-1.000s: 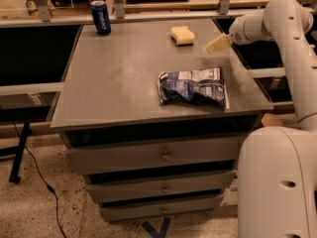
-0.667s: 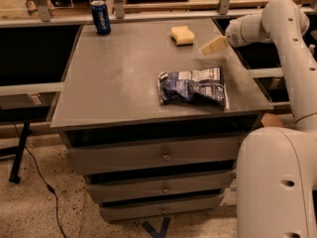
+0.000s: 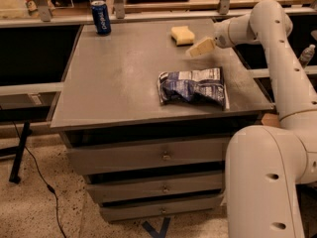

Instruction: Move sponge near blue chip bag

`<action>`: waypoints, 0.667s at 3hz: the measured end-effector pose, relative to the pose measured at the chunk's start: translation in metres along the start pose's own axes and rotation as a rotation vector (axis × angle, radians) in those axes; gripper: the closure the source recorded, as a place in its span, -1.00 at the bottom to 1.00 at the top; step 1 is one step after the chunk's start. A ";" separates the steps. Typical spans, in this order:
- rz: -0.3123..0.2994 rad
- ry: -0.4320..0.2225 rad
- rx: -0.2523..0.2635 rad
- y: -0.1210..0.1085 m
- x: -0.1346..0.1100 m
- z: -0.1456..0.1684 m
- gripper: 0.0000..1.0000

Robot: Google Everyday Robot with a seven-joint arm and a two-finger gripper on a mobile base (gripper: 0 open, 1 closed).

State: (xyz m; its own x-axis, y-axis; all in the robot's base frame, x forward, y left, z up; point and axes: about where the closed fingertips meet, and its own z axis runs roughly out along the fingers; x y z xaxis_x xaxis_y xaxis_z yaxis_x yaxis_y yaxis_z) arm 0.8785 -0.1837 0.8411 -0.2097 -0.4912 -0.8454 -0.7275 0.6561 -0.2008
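Presently our claw (image 3: 200,47) hangs just beside the sponge (image 3: 182,35), on the side toward the right edge of the bench (image 3: 114,83). We cannot tell whether it is spread or pressed together, and it carries nothing that we can see. The sponge lies flat near the far edge, right of the middle. It is well apart from the blue chip bag (image 3: 193,87), which lies crumpled toward the front right corner.

We judge the main risk to be a glancing approach: coming in from the side, we could nudge the light sponge toward the far edge instead of taking it. A shallow grip might let the soft foam squeeze out and drop short. Carried low, it could snag the bag and shove it toward the front edge. The sponge looks like a small pale yellow block with rounded corners.
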 end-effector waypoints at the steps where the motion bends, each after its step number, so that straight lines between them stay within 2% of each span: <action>1: -0.002 -0.030 -0.054 0.016 -0.014 0.010 -1.00; 2: -0.002 -0.031 -0.054 0.016 -0.014 0.010 -1.00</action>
State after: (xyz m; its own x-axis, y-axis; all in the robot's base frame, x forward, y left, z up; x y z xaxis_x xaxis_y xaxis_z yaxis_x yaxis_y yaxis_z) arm 0.8762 -0.1605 0.8449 -0.1890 -0.4741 -0.8600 -0.7624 0.6228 -0.1758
